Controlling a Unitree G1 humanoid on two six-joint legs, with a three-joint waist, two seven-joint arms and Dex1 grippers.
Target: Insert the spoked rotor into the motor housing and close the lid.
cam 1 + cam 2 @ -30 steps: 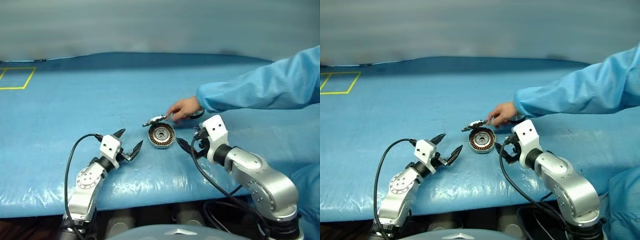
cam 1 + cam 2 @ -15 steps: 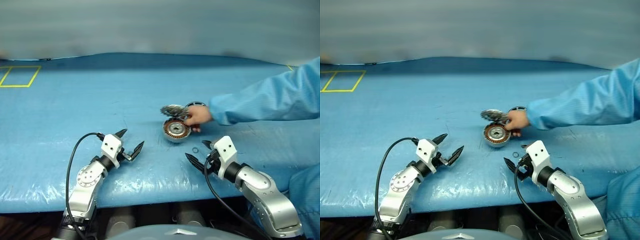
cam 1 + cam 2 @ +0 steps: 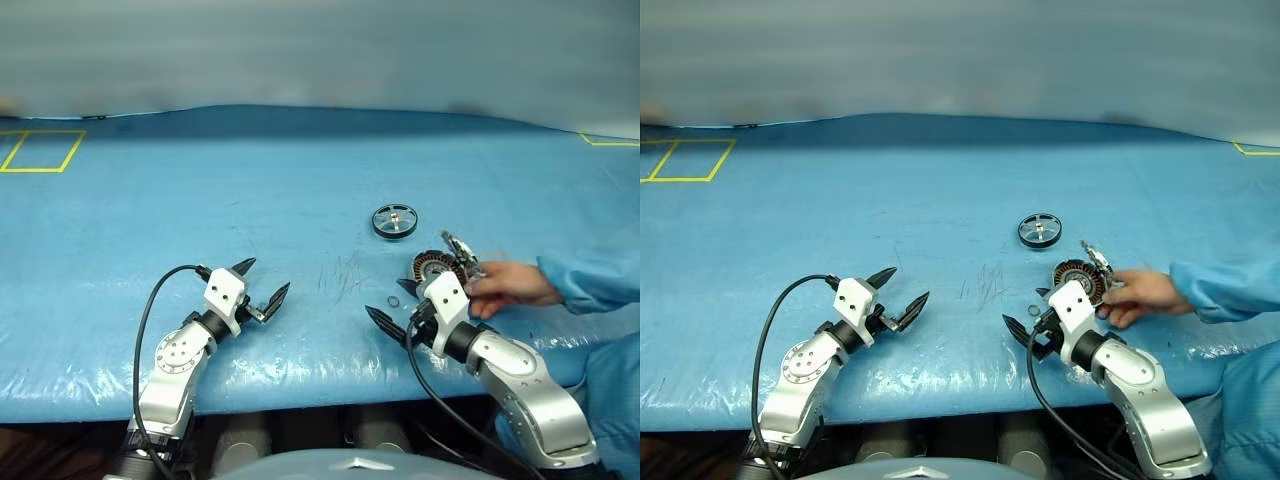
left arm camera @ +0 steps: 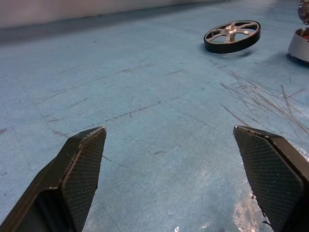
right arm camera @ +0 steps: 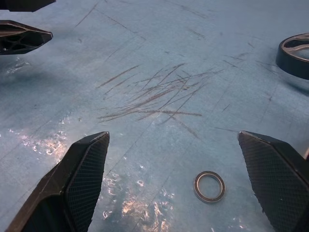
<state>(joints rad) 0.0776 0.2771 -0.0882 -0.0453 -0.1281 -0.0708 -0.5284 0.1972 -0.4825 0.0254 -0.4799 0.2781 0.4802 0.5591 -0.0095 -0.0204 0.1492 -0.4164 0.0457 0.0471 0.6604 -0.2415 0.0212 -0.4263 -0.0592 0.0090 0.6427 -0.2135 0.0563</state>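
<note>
Spoked rotor (image 3: 395, 221) dark-rimmed, flat on scuffed blue sheet (image 3: 200, 200), copper-wound motor housing (image 3: 1078, 279) in a person's hand (image 3: 510, 287), both pincers spread wide, empty

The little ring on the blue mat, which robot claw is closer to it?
The right. The right gripper hangs open just beside the little ring, with the ring lying between its fingers in the wrist view. The left gripper, also open, sits well off to the ring's left.
</note>
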